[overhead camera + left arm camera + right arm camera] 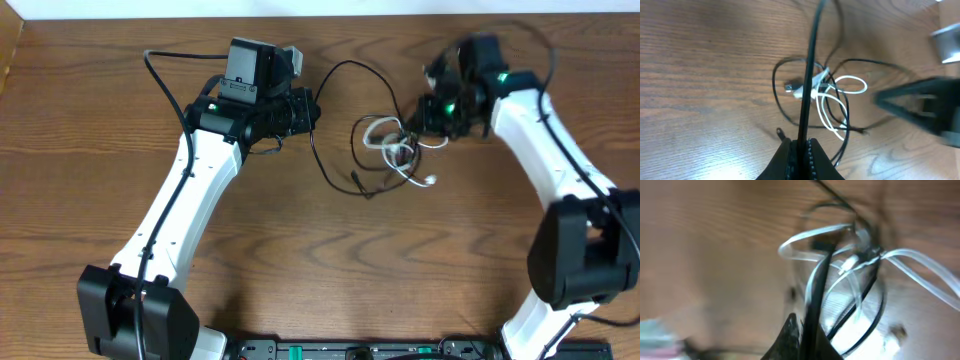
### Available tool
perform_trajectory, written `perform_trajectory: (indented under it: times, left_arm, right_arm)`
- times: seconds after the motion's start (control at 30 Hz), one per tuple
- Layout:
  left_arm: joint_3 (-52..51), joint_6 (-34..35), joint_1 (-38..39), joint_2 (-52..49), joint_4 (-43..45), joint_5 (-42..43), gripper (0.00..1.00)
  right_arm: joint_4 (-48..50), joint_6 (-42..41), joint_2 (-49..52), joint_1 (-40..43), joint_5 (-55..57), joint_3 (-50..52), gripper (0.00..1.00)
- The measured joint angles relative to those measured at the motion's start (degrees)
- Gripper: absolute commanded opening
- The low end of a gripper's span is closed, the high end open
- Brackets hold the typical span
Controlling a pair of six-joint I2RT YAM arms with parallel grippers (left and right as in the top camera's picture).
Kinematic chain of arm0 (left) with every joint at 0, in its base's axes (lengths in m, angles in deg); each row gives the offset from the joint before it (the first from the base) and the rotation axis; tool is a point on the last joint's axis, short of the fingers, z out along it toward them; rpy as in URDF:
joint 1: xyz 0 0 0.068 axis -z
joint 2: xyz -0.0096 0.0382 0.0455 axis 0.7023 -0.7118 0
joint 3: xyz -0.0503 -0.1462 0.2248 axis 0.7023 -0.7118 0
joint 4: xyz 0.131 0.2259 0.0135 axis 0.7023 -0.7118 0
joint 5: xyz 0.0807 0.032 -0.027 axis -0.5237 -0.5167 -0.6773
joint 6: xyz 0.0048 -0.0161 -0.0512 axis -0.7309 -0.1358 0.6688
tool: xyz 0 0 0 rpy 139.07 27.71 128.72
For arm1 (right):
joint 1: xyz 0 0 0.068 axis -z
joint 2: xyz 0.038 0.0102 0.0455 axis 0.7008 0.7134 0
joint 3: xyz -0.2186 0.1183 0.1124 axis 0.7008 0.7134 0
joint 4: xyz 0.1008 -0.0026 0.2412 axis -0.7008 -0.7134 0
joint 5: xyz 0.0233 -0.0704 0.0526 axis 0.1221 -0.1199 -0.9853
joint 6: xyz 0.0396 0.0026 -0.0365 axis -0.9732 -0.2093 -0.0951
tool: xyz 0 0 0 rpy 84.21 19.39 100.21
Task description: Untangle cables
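Black cables (pixel 810 50) loop around the bunched white cable (pixel 810 91), left claw (pixel 801 145) and right claw (pixel 807 330) each clamping a black one.

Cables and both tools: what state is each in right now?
Left tool, shut on the black cable.
Black cable, slack and curving from that tool.
Right tool, shut on a black strand of the tangle.
White cable, looped, caught up among black ones.
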Motion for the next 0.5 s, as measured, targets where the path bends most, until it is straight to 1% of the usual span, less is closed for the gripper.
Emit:
perform_trajectory:
  times: [0.1, 0.2, 0.33, 0.4, 0.43, 0.47, 0.5]
  left_arm:
    - [0.0, 0.2, 0.0, 0.0, 0.0, -0.9, 0.08]
    - [0.0, 1.3, 0.0, 0.0, 0.0, -1.2, 0.08]
    - [0.0, 2.4, 0.5, 0.0, -0.2, -1.5, 0.17]
    - [0.0, 2.7, 1.0, 0.0, -0.2, -1.6, 0.26]
    - [0.0, 2.7, 1.2, 0.0, -0.2, -1.7, 0.34]
    - [0.0, 2.4, 1.4, 0.0, -0.2, -1.7, 0.45]
    - [0.0, 2.7, 1.5, 0.0, -0.2, -1.7, 0.52]
  right_arm:
    - [-3.5, -4.2, -2.9, 0.1, -3.6, -6.6, 0.01]
    - [-4.2, -8.4, -6.9, 0.2, -5.6, -11.9, 0.01]
    - [-4.2, -13.1, -11.8, 0.2, -6.6, -15.4, 0.01]
    - [-4.3, -15.3, -13.7, 0.2, -6.1, -15.7, 0.01]
    - [-4.1, -16.3, -14.1, 0.3, -6.0, -15.7, 0.01]
    - [-3.5, -17.0, -14.3, 0.5, -6.0, -15.7, 0.01]
    - [-2.8, -17.7, -14.3, 0.8, -6.1, -15.7, 0.01]
